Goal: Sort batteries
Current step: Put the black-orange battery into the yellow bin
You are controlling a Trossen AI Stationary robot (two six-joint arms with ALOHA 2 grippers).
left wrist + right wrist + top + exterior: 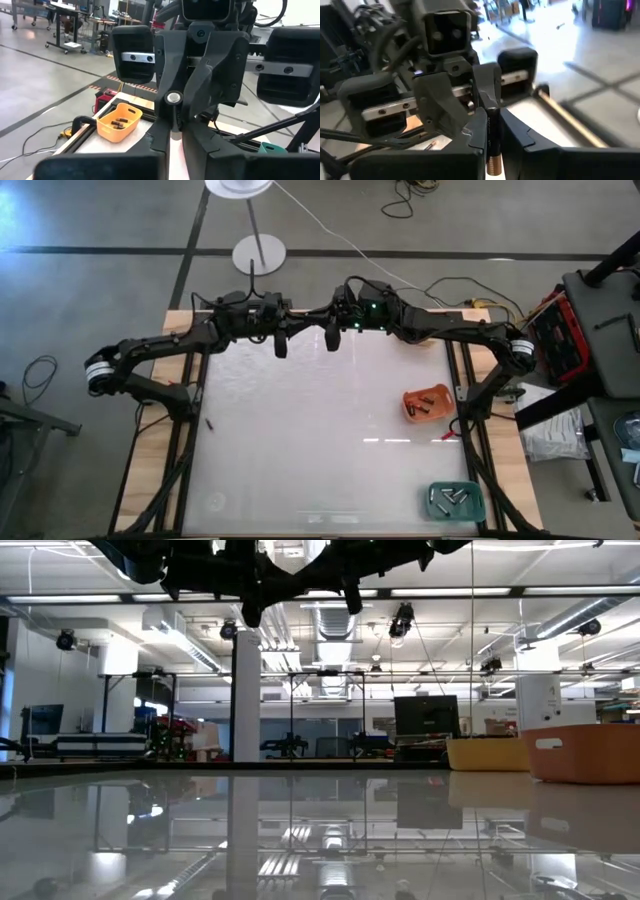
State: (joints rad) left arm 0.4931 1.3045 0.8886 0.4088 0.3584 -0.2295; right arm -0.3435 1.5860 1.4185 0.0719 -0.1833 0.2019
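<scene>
A big workshop with bright ceiling lights is stretching out behind the white table (300, 440), and a lamp stand is sitting just past its far edge. Both dark arms are reaching in toward the middle of the far side, up high, with their tips pointing at each other.

The right gripper (491, 137) is pinching one battery (492, 145) between its fingers, pressed tight on it. The battery is standing on end in the pinch, dark on top with a coppery end poking out below. The left gripper (172, 131) is pressed together too, right in front of the other one, and I cannot tell if it is touching that battery.

The other batteries are lying in the trays on the right side of the table: some in the orange tray (428, 404), some in the green tray (454, 501) nearer the front corner. One tiny dark thing is lying alone near the left edge (209, 423), maybe a battery too.

I think a battery like this is light, hard and smooth, so it could slip or roll. Holding it across the middle of its round body looks safest.
</scene>
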